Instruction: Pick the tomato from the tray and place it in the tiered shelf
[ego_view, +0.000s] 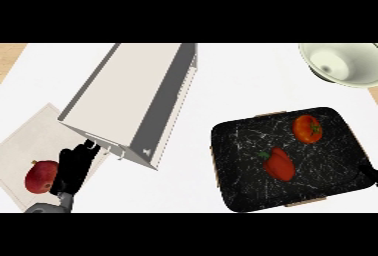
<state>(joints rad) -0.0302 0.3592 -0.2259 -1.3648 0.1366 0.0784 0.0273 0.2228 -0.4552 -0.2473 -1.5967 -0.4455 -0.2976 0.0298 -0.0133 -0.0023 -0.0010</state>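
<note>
The tomato (307, 128), orange-red with a green stem, lies in the far right part of the black marbled tray (236, 145). The white tiered shelf (133, 100) stands slantwise at the upper left of the counter. My left hand (72, 170) rests at the lower left with its fingers up and straight, its fingertips close to the shelf's near corner, holding nothing. At the right edge, over the tray's rim, a small dark sliver (370, 175) may be my right hand; no more of it shows.
A red bell pepper (280, 164) lies on the tray in front of the tomato. A red fruit (40, 176) sits on a beige board (29, 145) just left of my left hand. A pale bowl (343, 62) stands at the far right.
</note>
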